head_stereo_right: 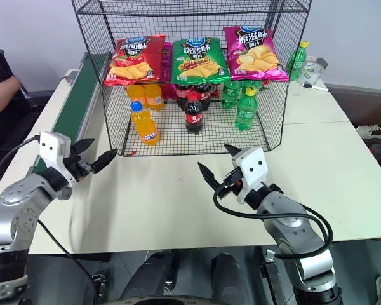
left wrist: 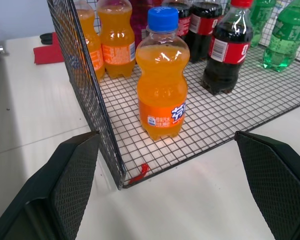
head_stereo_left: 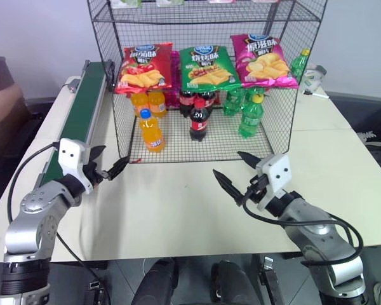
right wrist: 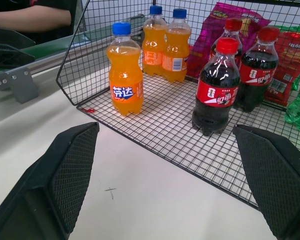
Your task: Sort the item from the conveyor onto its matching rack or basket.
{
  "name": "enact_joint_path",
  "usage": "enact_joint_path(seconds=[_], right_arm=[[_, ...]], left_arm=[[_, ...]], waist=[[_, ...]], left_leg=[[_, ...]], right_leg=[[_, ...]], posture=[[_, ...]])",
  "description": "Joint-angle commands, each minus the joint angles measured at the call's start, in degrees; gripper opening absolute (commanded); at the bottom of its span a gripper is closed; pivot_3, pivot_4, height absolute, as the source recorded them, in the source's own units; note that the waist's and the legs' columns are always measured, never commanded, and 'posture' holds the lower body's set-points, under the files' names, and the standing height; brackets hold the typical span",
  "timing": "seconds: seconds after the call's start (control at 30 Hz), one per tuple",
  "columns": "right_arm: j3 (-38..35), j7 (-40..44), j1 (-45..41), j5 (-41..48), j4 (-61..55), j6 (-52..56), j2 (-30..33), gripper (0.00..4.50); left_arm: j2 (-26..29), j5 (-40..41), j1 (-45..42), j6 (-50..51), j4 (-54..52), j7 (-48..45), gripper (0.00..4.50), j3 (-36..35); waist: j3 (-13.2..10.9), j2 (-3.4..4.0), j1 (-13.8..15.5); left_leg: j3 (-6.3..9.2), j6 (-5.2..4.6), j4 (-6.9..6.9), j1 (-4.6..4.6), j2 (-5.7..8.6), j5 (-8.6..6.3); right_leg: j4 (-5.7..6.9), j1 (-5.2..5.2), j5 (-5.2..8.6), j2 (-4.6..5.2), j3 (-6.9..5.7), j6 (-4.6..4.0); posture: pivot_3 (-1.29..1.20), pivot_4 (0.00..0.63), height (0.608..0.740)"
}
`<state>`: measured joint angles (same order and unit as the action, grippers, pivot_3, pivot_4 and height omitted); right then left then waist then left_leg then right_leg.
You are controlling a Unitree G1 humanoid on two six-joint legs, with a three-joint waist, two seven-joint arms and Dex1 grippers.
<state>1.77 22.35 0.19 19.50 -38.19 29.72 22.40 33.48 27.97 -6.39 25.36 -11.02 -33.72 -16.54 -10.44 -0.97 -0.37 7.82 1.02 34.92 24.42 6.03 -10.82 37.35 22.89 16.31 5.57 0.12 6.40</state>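
From the head cameras, the orange soda bottle (head_stereo_left: 152,131) stands upright on the bottom grid of the black wire rack (head_stereo_left: 279,121), at about 7 o'clock on the shelf floor, near the front-left corner, with two more orange bottles (head_stereo_left: 148,103) behind it at 12 o'clock and the cola bottle (head_stereo_left: 199,119) at 3 o'clock. The conveyor (head_stereo_left: 82,108) runs along the rack's left side with nothing visible on its belt. Both arms hover over the counter (head_stereo_left: 178,203): the left tool (head_stereo_left: 108,163) and the right tool (head_stereo_left: 236,171) each have their fingers spread apart and carry nothing. The bottle looks placed, so the remaining risk is in clearing away. In the left wrist view, one finger (left wrist: 60,190) sits just beside the rack's corner post and red clip (left wrist: 138,173); a careless sweep toward 3 o'clock could snag the mesh and shake the rack, toppling the bottle into its neighbours. In the right wrist view, the open fingers (right wrist: 65,175) face the shelf's front edge; pushing forward could knock the cola bottle over.
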Motion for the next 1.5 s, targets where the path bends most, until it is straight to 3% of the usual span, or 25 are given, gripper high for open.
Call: enact_joint_path(seconds=[0.03,1.5], right_arm=[[-0.44,0.17,0.14,0.85,-2.79,-0.79,-0.13,4.50],[-0.37,1.77,1.61,0.63,-2.26,-2.58,-0.46,4.50]], left_arm=[[0.82,-0.22,0.37,-1.79,-2.26,-0.54,4.47,-1.55],[-0.04,-1.09,-1.34,-1.71,-1.98,2.42,4.47,-1.73]], waist=[[0.00,0.00,0.01],[0.00,0.01,-0.02]], left_leg=[[0.00,0.00,0.00,0.00,0.00,0.00],[0.00,0.00,-0.06,0.00,-0.01,0.00]], right_leg=[[0.00,0.00,0.00,0.00,0.00,0.00],[-0.07,0.01,0.00,0.00,0.00,-0.01]], posture=[[0.00,0.150,0.740],[0.00,0.150,0.740]])
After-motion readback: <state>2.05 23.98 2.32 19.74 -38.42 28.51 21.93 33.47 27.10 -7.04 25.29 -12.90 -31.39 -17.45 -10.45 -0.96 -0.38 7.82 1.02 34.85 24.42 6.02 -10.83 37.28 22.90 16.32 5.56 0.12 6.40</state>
